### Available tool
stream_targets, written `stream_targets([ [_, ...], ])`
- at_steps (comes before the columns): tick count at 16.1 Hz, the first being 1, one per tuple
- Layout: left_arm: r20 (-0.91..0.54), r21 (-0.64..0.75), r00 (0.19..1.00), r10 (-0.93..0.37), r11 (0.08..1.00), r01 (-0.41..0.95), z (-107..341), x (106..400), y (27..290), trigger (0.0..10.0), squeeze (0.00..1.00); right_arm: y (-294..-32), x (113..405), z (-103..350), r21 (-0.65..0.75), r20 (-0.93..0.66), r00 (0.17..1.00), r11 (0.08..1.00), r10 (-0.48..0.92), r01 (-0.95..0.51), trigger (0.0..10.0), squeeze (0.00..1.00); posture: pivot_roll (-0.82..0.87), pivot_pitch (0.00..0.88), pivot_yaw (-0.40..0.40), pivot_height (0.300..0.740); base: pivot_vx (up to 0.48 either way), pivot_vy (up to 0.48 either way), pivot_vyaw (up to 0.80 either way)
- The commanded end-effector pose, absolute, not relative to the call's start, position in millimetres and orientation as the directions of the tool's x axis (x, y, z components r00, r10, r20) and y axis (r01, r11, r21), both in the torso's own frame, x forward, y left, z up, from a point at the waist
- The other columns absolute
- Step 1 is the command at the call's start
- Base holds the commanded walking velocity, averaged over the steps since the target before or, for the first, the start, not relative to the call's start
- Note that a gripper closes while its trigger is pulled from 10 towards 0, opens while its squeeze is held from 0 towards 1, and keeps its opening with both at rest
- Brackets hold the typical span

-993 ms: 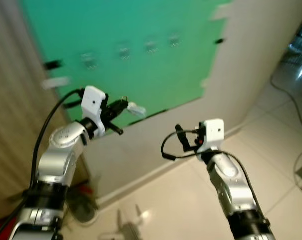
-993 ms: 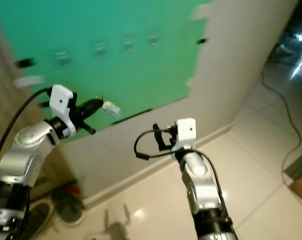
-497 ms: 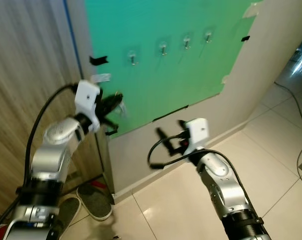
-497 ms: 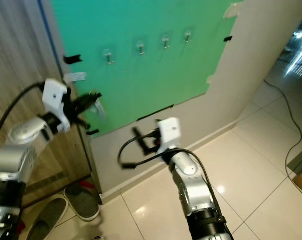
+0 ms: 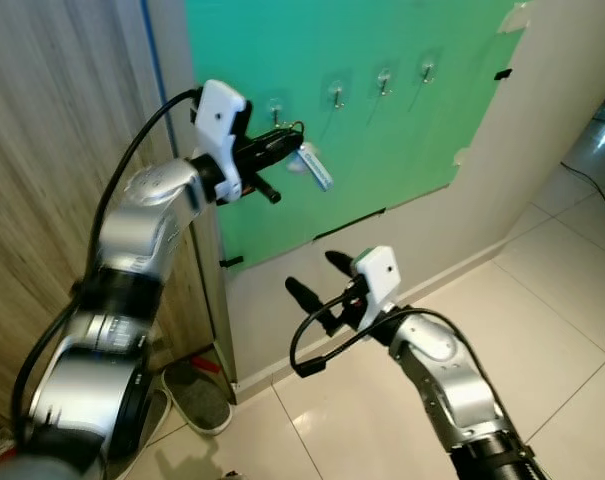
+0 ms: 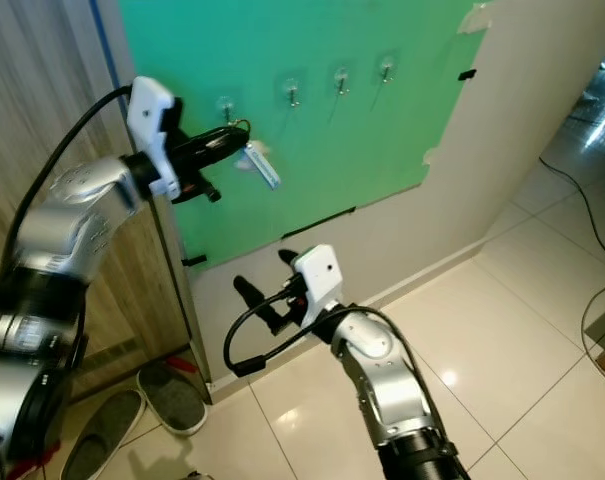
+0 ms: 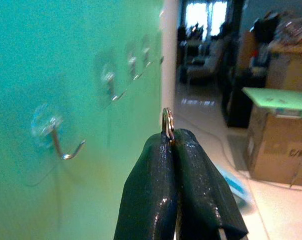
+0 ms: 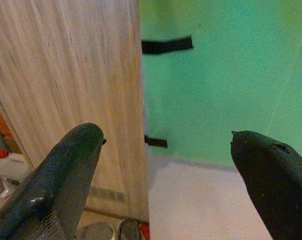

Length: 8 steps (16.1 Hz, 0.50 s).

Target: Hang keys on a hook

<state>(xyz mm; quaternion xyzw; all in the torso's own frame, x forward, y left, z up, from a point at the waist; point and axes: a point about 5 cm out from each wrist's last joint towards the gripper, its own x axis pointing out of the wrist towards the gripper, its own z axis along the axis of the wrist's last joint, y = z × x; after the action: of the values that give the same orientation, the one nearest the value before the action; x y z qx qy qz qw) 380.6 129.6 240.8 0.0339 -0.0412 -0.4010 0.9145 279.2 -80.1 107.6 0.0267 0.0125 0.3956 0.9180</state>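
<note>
The left pincer [image 5: 282, 143] is clamped on the keys [image 5: 312, 165], a thin metal ring with a pale blue-white tag dangling below, held just beside the leftmost hook [image 5: 276, 108] on the green panel [image 5: 382, 140]. The left wrist view brings out the ring [image 7: 167, 123] standing up from the pressed-together fingers [image 7: 151, 190], slightly apart from that hook [image 7: 61, 145]. Lower, to the right of the panel's left edge, the right pincer [image 5: 312, 278] is spread wide and empty.

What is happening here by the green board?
The robot's left gripper is raised to the green board, shut on a key ring with a pale tag hanging from it. The ring is beside the leftmost hook of the row but is not yet hung. The right gripper hangs lower, open and holding nothing.
</note>
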Motion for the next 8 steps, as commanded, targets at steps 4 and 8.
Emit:
stream_targets([
  [4, 0.026, 0.107, 0.704, -0.710, 0.702, 0.704, 246.9, 398.7, 125.9, 10.0, 0.00, -86.3, 270.2, 130.6, 0.007, 0.094, 0.663, 0.666, 0.742, -0.746, 10.0, 0.00, -0.03, 0.000, 0.002, 0.740, 0.000, 0.000, 0.00],
  [8, 0.046, 0.097, 0.727, -0.685, 0.727, 0.679, 248.7, 406.0, 125.9, 10.0, 0.00, -88.5, 264.8, 136.5, 0.009, 0.114, 0.663, 0.667, 0.740, -0.745, 10.0, 0.00, -0.06, 0.000, 0.020, 0.740, 0.000, 0.000, 0.00],
])
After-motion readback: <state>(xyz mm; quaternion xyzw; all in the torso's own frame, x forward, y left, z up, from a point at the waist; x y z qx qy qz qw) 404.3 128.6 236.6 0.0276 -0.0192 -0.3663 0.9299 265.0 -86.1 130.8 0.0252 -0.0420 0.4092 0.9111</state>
